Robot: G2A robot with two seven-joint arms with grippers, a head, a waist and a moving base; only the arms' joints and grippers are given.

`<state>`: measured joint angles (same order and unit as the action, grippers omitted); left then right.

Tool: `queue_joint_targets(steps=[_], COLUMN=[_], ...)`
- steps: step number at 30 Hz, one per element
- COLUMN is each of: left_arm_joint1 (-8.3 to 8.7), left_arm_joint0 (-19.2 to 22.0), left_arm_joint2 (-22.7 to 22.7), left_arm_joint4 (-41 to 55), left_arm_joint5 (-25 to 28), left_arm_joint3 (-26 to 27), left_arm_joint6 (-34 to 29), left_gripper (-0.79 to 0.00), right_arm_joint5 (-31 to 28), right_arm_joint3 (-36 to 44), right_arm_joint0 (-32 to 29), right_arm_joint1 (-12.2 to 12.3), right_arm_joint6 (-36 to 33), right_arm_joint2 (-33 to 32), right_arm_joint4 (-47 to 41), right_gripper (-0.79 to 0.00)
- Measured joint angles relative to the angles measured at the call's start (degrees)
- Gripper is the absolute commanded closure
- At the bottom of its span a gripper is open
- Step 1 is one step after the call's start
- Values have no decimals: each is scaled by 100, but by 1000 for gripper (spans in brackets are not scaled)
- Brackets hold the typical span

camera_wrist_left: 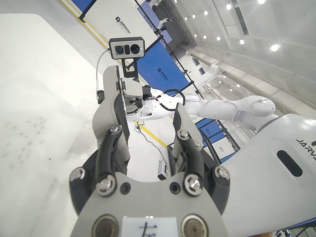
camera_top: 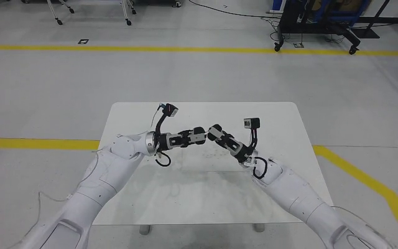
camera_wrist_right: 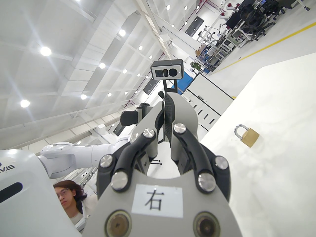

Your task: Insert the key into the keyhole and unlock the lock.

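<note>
A brass padlock (camera_wrist_right: 248, 136) with a silver shackle lies flat on the white table (camera_wrist_right: 276, 94), off to one side of my right gripper. My right gripper (camera_wrist_right: 167, 102) is held up above the table with its fingers pressed together; a small key sticks out from the tips of the pads. My left gripper (camera_wrist_left: 145, 92) is open with nothing between its fingers (camera_wrist_left: 116, 92). It points straight at the right arm's wrist camera (camera_wrist_left: 127, 48). In the top view the left gripper (camera_top: 199, 134) and the right gripper (camera_top: 214, 131) meet tip to tip over the table's middle.
The white table (camera_top: 261, 118) has rounded corners and grey floor all round it. Yellow floor lines (camera_top: 186, 48) run behind and beside it. Wheeled racks (camera_top: 317, 28) stand far back.
</note>
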<state>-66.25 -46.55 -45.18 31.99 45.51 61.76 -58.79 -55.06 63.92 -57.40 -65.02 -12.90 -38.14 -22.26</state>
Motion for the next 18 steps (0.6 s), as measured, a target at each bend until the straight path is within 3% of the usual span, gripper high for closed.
queue_joint_targets(steps=[8,18], left_arm_joint1=[-18,-89], left_arm_joint0=[164,314], left_arm_joint2=[188,353], left_arm_joint4=[44,-202], left_arm_joint5=[139,246], left_arm_joint3=[-292,-589], left_arm_joint6=[140,247], left_gripper=[-277,-292], right_arm_joint5=[2,56], right_arm_joint3=[-1,21], right_arm_joint0=[-94,-177], right_arm_joint1=[-52,-144], right_arm_joint6=[-247,-425], right_arm_joint2=[-174,-327], right_arm_joint4=[-12,-101], right_gripper=[0,0])
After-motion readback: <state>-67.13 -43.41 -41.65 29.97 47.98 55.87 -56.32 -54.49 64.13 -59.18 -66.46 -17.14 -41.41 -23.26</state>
